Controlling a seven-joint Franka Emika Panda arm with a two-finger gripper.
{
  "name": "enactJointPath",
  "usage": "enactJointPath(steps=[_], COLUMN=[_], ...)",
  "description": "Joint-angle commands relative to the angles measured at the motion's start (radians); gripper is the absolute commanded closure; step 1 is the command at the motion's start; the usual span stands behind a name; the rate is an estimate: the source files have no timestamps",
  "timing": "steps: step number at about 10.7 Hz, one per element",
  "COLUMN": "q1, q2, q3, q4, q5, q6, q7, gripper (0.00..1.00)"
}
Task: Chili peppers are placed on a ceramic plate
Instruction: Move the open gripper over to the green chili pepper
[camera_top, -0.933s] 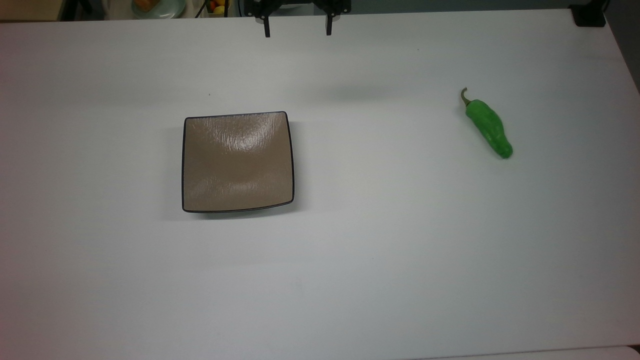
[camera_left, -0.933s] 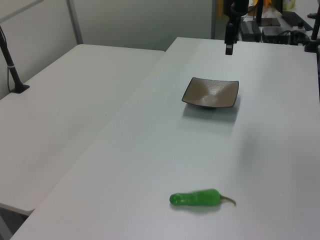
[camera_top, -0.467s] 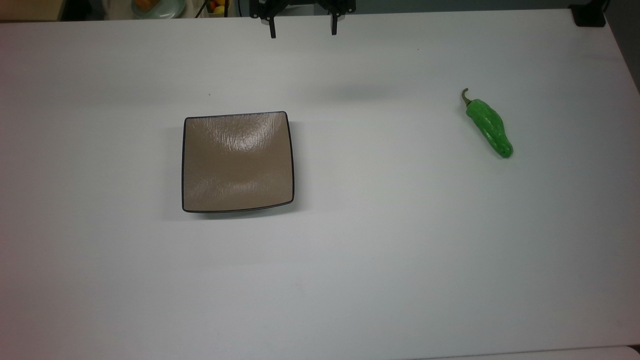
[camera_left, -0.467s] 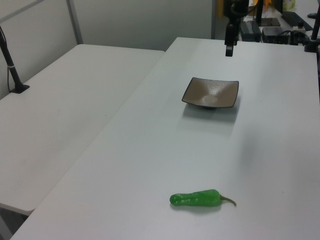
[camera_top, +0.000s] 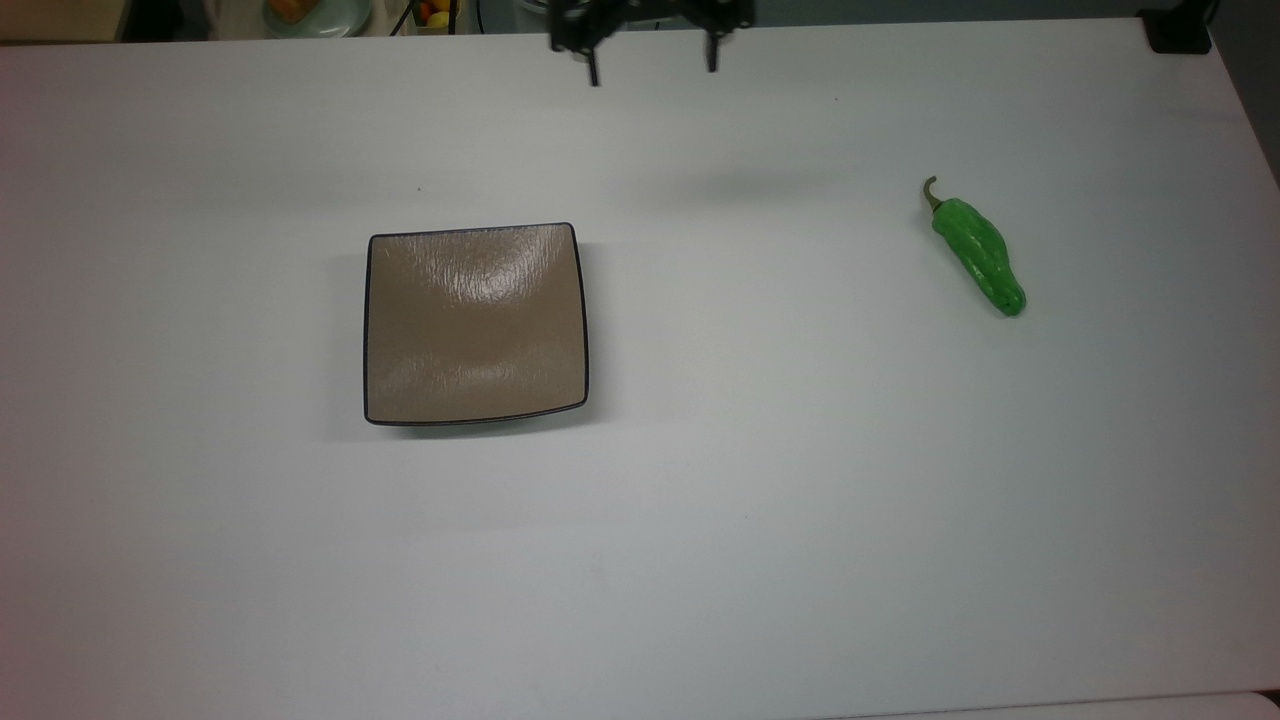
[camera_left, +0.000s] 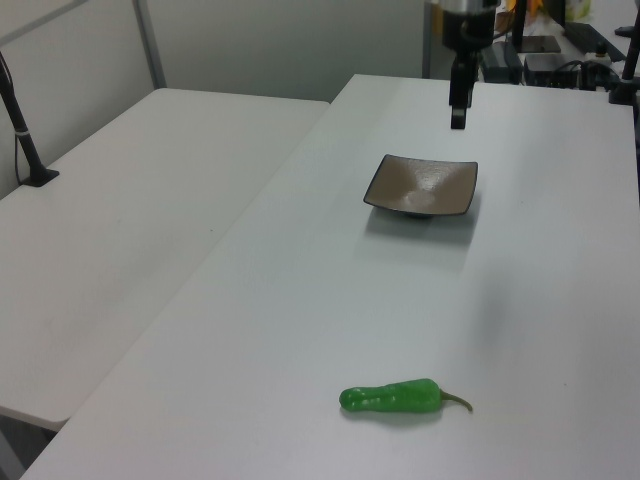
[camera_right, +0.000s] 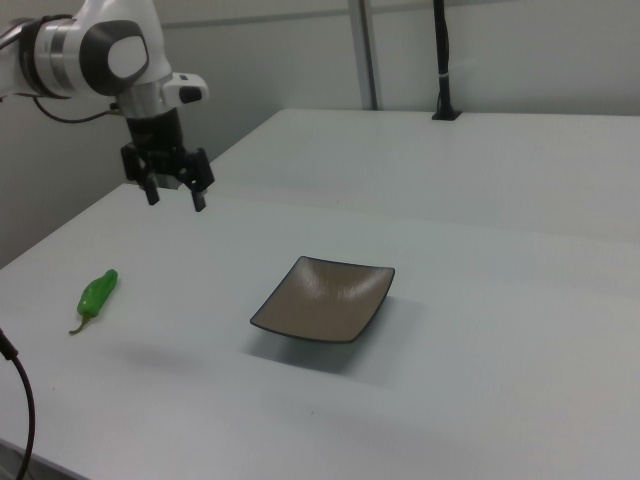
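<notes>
A wide white table (camera_top: 700, 560) fills the room. A second white table (camera_left: 130, 220) adjoins it. A black pole (camera_right: 441, 60) stands behind.

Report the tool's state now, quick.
Tool: open, holding nothing, up in the air above the white table, apart from the glossy green chili pepper and the square tan-brown ceramic plate.

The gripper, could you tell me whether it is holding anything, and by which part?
Nothing is held: the gripper is open in the air, and the chili pepper lies on the table.
</notes>
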Motion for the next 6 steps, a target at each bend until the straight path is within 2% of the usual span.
enactJointPath(steps=[1, 2, 6], q1=[0.056, 0.056, 0.061], q2=[0.048, 0.068, 0.136], q3=[0.042, 0.092, 0.204], q4=[0.024, 0.035, 0.018], q5=[0.035, 0.021, 0.018], q6=[0.012, 0.013, 0.107], q7=[-0.007, -0.001, 0.002], gripper=[0.00, 0.00, 0.00])
